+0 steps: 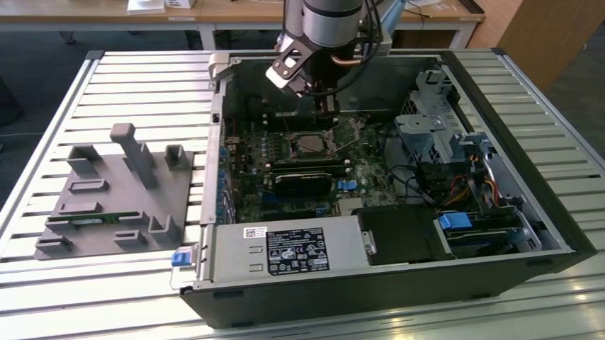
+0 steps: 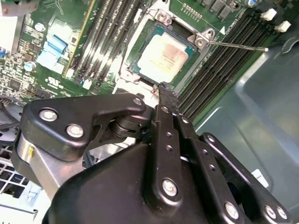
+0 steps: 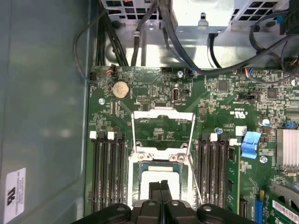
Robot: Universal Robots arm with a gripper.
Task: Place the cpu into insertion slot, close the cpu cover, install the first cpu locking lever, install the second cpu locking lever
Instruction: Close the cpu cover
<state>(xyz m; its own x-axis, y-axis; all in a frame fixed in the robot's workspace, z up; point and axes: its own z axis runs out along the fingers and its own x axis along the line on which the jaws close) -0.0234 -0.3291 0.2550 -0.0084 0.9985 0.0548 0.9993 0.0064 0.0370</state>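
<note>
Gripper [image 2: 164, 91]: fingers pressed together with nothing between them, reaching down inside the computer case [image 1: 567, 234]; the tip is at the socket's edge, and I cannot tell whether it touches.
Cpu [image 2: 163, 58]: lying flat in the insertion slot [image 2: 132, 63], silver top up, mid-way across the motherboard [image 3: 140, 88].
Cpu cover [image 3: 163, 115]: swung back off the chip, its window showing bare board.
Locking lever [image 2: 238, 45]: a thin rod standing free over the memory slots [image 2: 219, 53].
</note>
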